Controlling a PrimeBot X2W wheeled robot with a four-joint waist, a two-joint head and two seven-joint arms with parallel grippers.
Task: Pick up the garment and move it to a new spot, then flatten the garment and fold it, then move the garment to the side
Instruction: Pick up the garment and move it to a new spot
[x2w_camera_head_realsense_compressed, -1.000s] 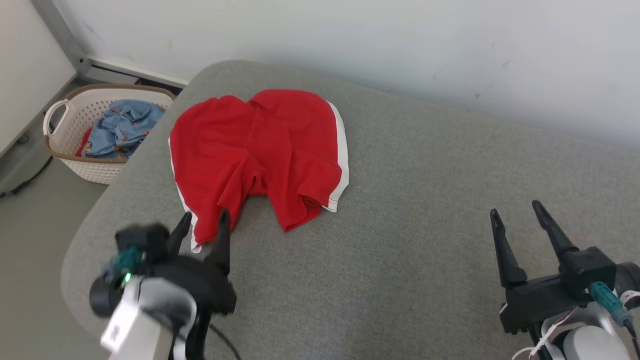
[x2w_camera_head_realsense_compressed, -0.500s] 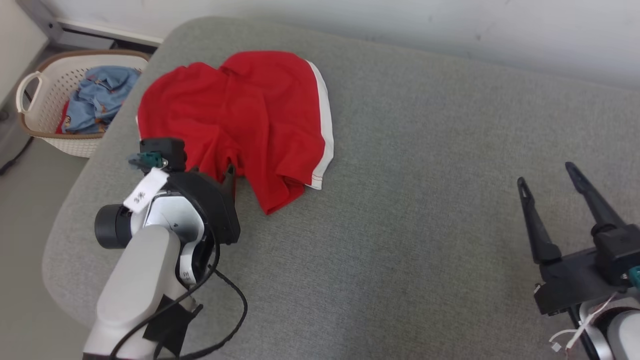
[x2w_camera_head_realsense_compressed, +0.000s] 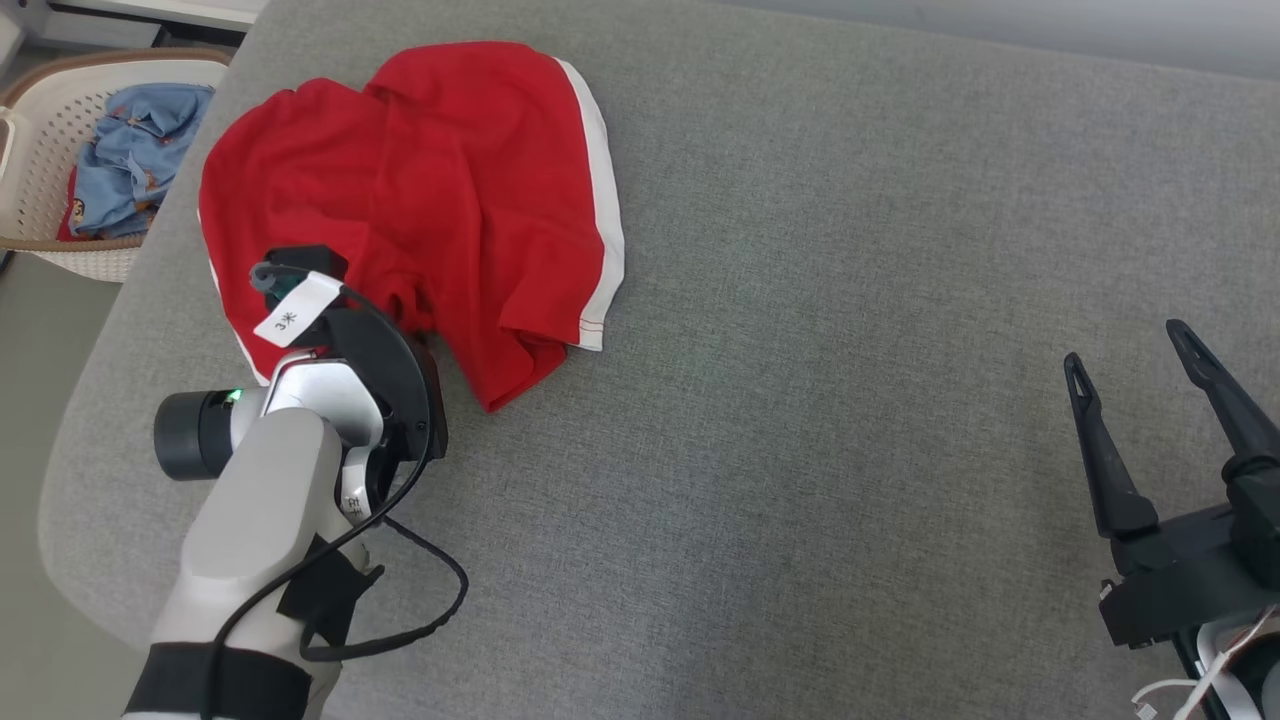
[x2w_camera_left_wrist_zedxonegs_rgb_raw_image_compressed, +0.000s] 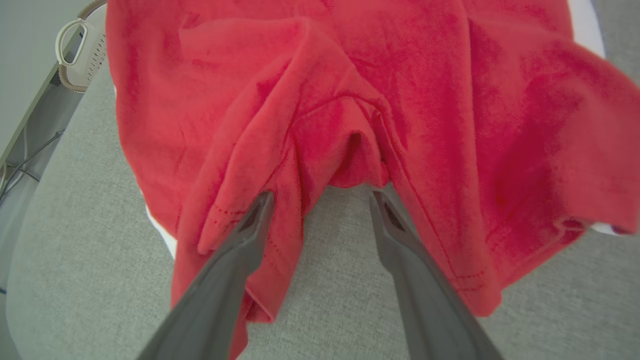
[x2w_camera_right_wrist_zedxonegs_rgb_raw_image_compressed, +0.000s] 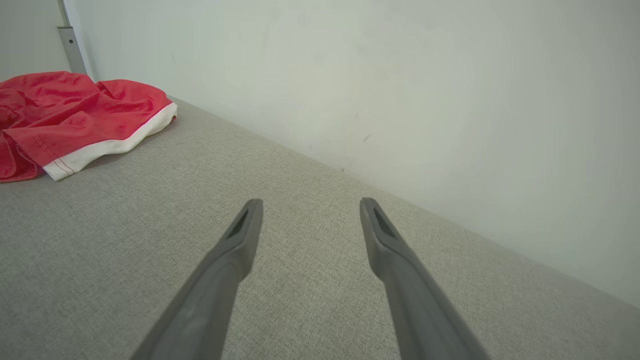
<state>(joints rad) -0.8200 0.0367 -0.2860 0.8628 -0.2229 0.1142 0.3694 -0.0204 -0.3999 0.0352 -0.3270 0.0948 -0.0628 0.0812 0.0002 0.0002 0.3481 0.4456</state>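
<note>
Our left pincer (x2w_camera_left_wrist_zedxonegs_rgb_raw_image_compressed: 321, 197) is at the red shorts (x2w_camera_head_realsense_compressed: 430, 190)
The shorts lie in the far left corner of the bed (x2w_camera_head_realsense_compressed: 800, 450). Our left pincer is wide open at their near edge, with a bunched fold just ahead between its fingers. Our right pincer (x2w_camera_head_realsense_compressed: 1127, 343) is wide open too, holds nothing, and is far off by the right edge. We think the left arm should grab.

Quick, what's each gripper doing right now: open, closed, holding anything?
Left gripper: open, fingers down at the red garment's near edge, not closed on it.
Right gripper: open, empty, above the grey cushion.
</note>
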